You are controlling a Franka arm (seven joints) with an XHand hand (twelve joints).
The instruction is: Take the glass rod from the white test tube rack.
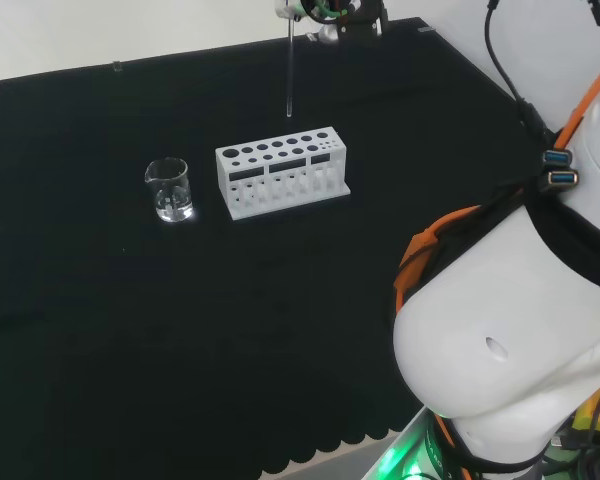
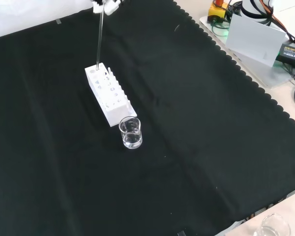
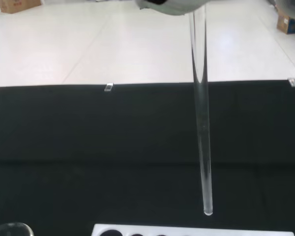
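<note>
1. head view: the hand (image 1: 332,12) sits at the very top edge, little of it showing, and its fingers are pinched on the upper end of the glass rod (image 1: 289,70). the rod hangs nearly upright, its lower tip clear of the white test tube rack (image 1: 282,171) and above the rack's far side. the rack stands on the black cloth (image 1: 130,330) with rows of round holes along its top. a small glass beaker (image 1: 168,189) stands just to the left of the rack, apart from it. the arm's big white links (image 1: 500,330) take up the right side.

2. front view: the hand (image 2: 106,4) peeks in at the top edge, closed on the top of the rod (image 2: 100,37). the rod runs straight down towards the far end of the rack (image 2: 109,94); from here its tip lines up with that end, and whether it is clear of the holes cannot be told in this view. the beaker (image 2: 131,132) stands just in front of the rack's near end. the cloth's scalloped edge (image 2: 246,73) runs along the right.

3. wrist view: a blurred pale part of the hand (image 3: 172,6) covers the rod's upper end. the rod (image 3: 202,123) slants down and its rounded tip hangs just above the rack's white top (image 3: 191,230), not touching it. the beaker's rim (image 3: 10,229) shows at the corner.
</note>
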